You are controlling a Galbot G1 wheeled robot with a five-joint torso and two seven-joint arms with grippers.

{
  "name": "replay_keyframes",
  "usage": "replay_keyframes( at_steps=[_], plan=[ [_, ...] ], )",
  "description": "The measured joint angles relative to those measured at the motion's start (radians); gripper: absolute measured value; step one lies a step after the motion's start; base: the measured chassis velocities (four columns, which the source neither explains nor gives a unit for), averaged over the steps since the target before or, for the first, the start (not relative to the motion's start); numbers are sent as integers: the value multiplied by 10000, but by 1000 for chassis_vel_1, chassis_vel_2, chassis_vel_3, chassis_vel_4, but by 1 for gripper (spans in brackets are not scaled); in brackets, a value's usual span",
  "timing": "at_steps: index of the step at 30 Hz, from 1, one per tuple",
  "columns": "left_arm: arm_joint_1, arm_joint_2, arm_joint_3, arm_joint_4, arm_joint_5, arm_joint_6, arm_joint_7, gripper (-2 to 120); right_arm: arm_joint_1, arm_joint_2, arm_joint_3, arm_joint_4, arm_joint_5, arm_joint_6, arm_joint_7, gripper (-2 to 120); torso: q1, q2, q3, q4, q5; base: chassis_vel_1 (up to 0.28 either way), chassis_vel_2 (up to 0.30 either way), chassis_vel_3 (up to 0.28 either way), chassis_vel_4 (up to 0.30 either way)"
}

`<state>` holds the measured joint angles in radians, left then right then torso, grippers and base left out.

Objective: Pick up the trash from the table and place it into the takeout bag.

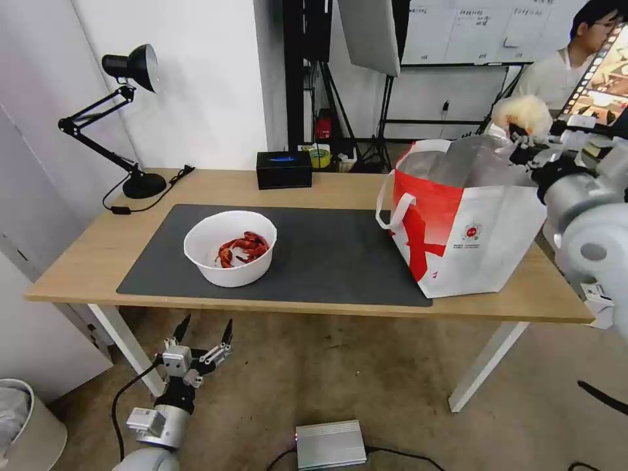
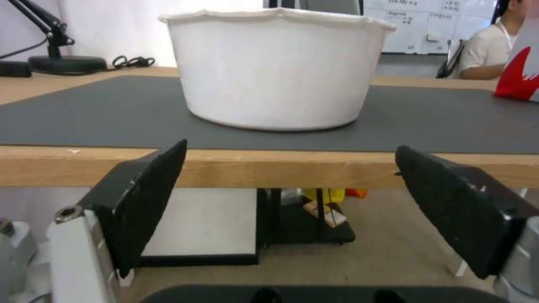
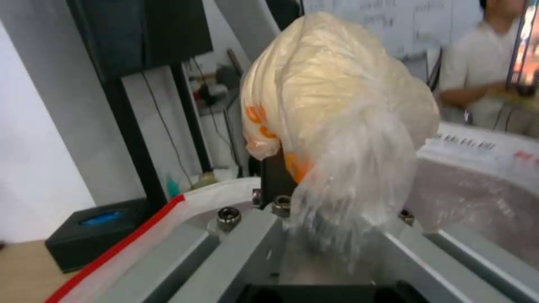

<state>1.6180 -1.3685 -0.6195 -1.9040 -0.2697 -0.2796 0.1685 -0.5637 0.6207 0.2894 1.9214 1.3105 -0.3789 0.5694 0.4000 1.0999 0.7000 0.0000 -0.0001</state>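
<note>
On the right end of the table [image 1: 85, 261] stood the takeout bag [image 1: 471, 242], the biggest thing I had to work with: white and red, with white strap handles, a small round red logo and a silver foil lining showing at its open mouth. I held my right gripper [image 1: 523, 134] just above that mouth, its jaws clamped on the clear bag with the pale lump [image 3: 337, 113]. To do this step well, I judged I should bring the load over the middle of the opening, clear of the foil rim, lower it a little, and only then let go; a release near the edge could drop it outside or fold the soft wall inward.

Next in size, the white bowl [image 1: 230, 247] sat on the dark mat [image 1: 327, 255], well apart from the takeout bag, with red crayfish shells [image 1: 243, 247] lying in its bottom. It was round, with a thin, slightly wavy rim.

The clear bag itself was thin, crinkled film with orange print, bunched tight around a cream, roundish lump.

My left gripper [image 1: 204, 335] waited below the table's front edge, jaws wide apart, facing the white bowl.
</note>
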Motion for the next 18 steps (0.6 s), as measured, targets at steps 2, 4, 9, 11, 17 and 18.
replay_keyframes(
  at_steps=[2,4,9,11,17,18],
  plan=[
    [1,3,-19,3,-23,-4,0,100,367,68,-242,-129,471,-245,298,0,0,0,0,1,0,0,0,0,0],
    [12,10,-63,4,-86,-17,2,100,785,188,-493,-331,975,-593,714,0,0,0,0,1,0,0,0,0,0],
    [32,21,-137,17,-153,-61,9,100,1147,373,-724,-624,1541,-1107,1329,0,0,0,0,2,1,0,0,0,0],
    [35,25,-160,39,-170,-93,12,100,1188,447,-765,-738,1758,-1358,1572,0,0,0,0,1,1,0,0,0,0],
    [12,26,-157,68,-183,-122,14,100,1178,515,-766,-888,1838,-1596,1669,0,0,0,0,-1,1,0,0,0,0],
    [12,26,-157,68,-183,-122,14,100,1178,515,-766,-888,1838,-1596,1669,0,0,0,0,-1,1,0,0,0,0]
  ],
)
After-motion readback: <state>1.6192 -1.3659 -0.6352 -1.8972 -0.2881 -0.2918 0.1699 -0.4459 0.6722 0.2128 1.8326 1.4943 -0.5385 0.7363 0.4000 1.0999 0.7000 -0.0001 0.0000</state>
